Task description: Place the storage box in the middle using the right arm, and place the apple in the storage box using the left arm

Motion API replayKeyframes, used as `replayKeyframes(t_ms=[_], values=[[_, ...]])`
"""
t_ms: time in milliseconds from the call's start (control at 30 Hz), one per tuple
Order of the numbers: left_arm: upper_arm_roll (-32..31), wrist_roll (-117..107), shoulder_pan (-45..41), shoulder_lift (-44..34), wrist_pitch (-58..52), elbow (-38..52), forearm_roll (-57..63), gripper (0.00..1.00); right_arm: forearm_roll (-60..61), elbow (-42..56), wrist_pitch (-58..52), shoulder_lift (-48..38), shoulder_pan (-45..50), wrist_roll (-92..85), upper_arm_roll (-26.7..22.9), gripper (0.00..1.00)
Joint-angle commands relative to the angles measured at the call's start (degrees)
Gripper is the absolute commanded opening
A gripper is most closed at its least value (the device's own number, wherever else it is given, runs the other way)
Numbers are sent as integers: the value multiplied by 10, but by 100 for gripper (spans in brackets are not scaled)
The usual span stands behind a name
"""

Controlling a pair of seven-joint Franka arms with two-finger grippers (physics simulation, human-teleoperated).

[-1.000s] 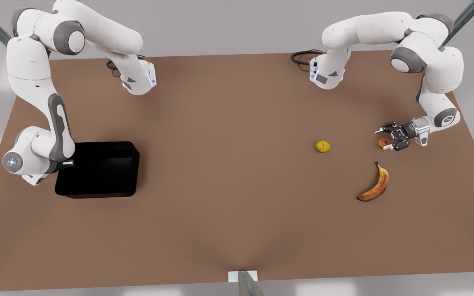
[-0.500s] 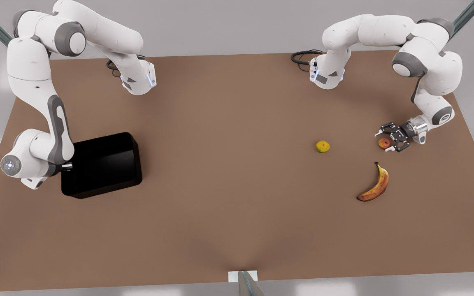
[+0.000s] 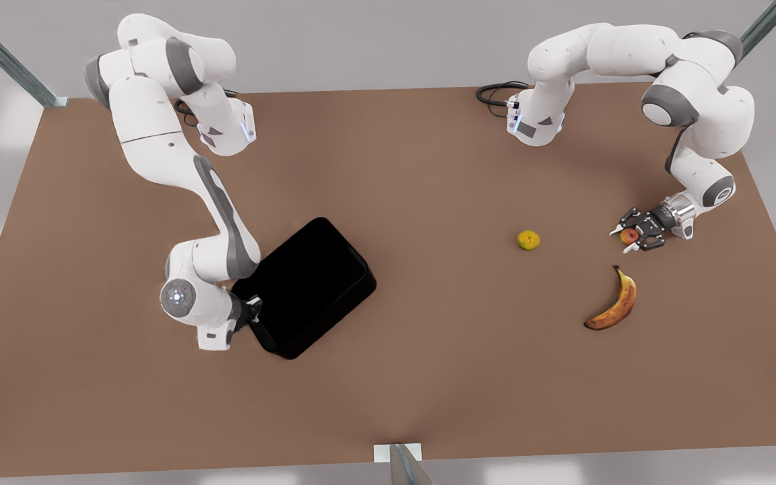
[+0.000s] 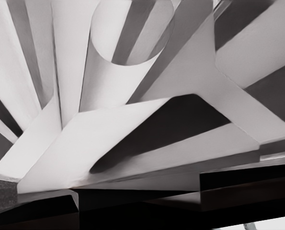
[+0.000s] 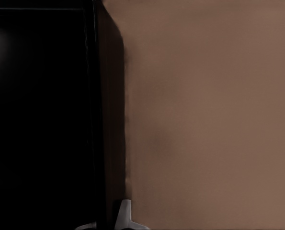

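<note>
The black storage box [image 3: 310,286] sits turned at an angle, left of the table's middle in the front view. My right gripper [image 3: 250,313] is shut on the box's near-left wall; the right wrist view shows that wall [image 5: 104,120] with a white fingertip [image 5: 125,215] against it. The small red-orange apple [image 3: 628,235] rests on the table at the front view's right. My left gripper [image 3: 625,237] is lowered around it, open, one finger close on each side.
A yellow-green round fruit [image 3: 528,240] lies left of the apple in the front view, and a brown-spotted banana [image 3: 613,302] lies in front of it. The brown table [image 3: 428,377] stretches bare between box and fruit. Black cables [image 3: 492,91] lie by the far arm base.
The right arm has swung the storage box toward the table's middle and turned it. The left gripper has dropped lower and closer around the apple, which has stayed where it was.
</note>
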Motion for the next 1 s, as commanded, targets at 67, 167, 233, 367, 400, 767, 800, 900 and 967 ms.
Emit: replayKeyframes(t_ms=[67, 167, 233, 367, 400, 767, 800, 900, 967], values=[[2, -83, -3, -12, -7, 5, 13, 21, 2, 46, 7, 45, 14, 67, 53, 21], [4, -148, -3, -76, -29, 14, 35, 21, 3, 88, 11, 87, 50, 71, 71, 21], [-2, -166, -26, -134, -16, 15, 71, 21, 4, 102, 11, 100, 60, 72, 71, 50], [-56, -313, -143, -229, 86, 16, 120, 21, 4, 112, 26, 107, 63, 68, 71, 100], [-67, -388, -196, -249, 122, 17, 121, 21, 4, 112, 25, 106, 63, 68, 71, 100], [-328, -905, -310, -229, 333, 195, 210, 21, -10, 158, -321, -70, 6, 69, -66, 100], [-328, -960, -341, -213, 345, 229, 216, 21, -87, 146, -369, -124, -26, 70, -73, 100], [-328, -1063, -426, -185, 408, 270, 222, 21, -178, 36, -375, -282, -83, 146, -54, 100], [-328, -1145, -470, -153, 423, 316, 251, 21, -188, 33, -386, -297, -94, 149, -54, 100]])
